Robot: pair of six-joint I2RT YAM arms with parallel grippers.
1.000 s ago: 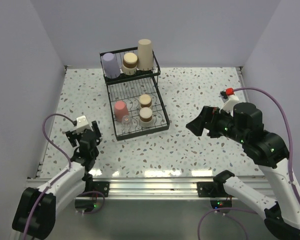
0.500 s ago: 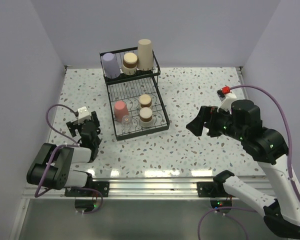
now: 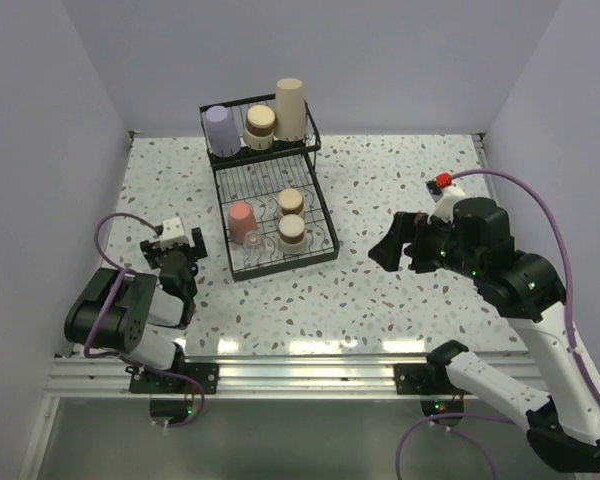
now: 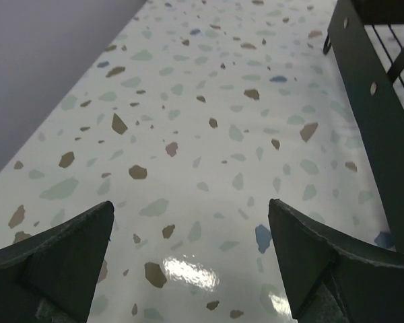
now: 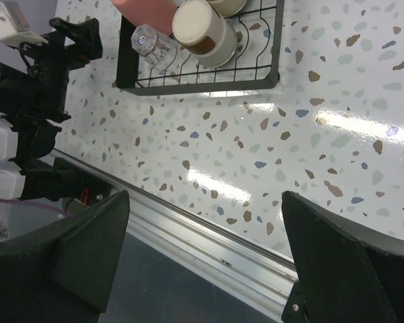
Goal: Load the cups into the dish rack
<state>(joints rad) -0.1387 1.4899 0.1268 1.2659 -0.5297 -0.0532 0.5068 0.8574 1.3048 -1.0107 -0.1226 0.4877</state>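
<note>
As left gripper (image 3: 175,248) has moved forward, racked cups (image 3: 291,205) unmoved

The top external camera sits high behind the arm bases, looking down and forward over the whole speckled terrazzo tabletop (image 3: 400,180) to the back wall. The left wrist camera rides low and close to that surface, facing along it past the left gripper (image 4: 190,205), with the black wire two-tier dish rack (image 4: 370,114) at its right edge. The right wrist camera looks down from higher, past the right gripper (image 5: 205,195). It shares the rack's near end, the left arm (image 5: 34,81) and the silver aluminium rail (image 5: 209,249) with the overhead view.
</note>
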